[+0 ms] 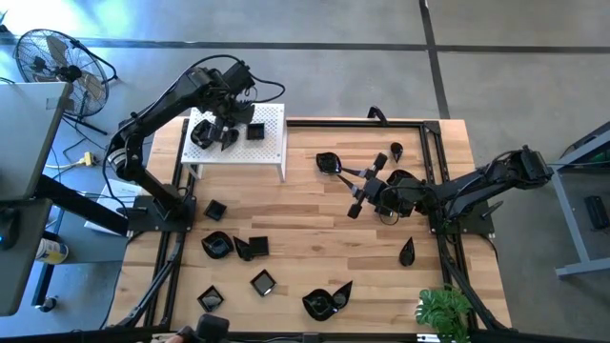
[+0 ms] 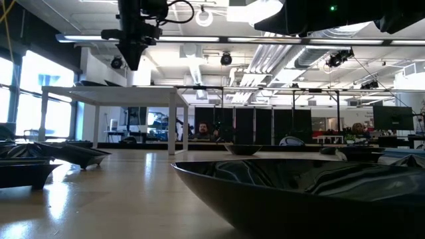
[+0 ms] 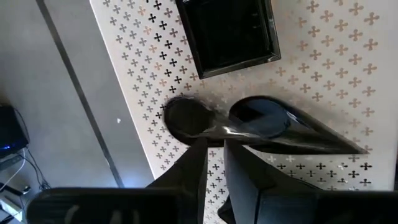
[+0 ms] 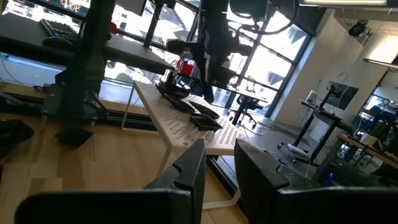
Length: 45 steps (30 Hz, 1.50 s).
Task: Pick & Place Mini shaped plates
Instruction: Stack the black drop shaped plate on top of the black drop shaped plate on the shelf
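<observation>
A few glossy black mini plates (image 1: 255, 131) sit on the white perforated stand (image 1: 272, 143) under the left hand (image 1: 221, 131), whose grip I cannot tell, while many wait on the wooden desk (image 1: 305, 238) beside it

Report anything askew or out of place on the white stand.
On the white perforated stand, one teardrop plate lies against another, looking tilted rather than flat, right at the left gripper. The square plate sits flat and apart.
</observation>
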Tool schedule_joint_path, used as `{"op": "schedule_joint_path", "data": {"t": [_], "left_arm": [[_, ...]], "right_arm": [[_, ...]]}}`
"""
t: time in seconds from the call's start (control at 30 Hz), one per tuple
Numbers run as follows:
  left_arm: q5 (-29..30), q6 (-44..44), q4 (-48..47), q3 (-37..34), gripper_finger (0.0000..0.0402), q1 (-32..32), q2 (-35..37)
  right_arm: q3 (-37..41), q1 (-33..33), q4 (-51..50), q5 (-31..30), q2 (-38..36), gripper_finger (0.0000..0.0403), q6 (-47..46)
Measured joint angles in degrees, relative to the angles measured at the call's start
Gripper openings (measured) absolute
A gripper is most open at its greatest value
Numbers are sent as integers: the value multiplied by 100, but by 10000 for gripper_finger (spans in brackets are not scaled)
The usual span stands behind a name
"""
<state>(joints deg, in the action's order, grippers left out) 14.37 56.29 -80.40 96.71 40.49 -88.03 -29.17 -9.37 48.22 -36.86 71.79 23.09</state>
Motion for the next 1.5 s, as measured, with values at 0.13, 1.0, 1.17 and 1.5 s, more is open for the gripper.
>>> {"op": "schedule_joint_path", "data": {"t": [0.13, 1.0, 1.17, 1.5], "left_arm": [[0, -19, 69, 0, 51, 0, 0], [-1362, -4507, 1149, -7, 97, 1803, -932], [-1403, -4367, 1127, -4, 105, 1810, -1081], [-1336, -4308, 904, -4, 106, 1806, -1193]], "right_arm": [[0, 0, -1, 0, 0, 74, 9], [0, 0, -89, 2, 0, 74, 11], [0, 0, -89, 2, 0, 74, 34], [0, 0, -132, 2, 0, 74, 38]]}}
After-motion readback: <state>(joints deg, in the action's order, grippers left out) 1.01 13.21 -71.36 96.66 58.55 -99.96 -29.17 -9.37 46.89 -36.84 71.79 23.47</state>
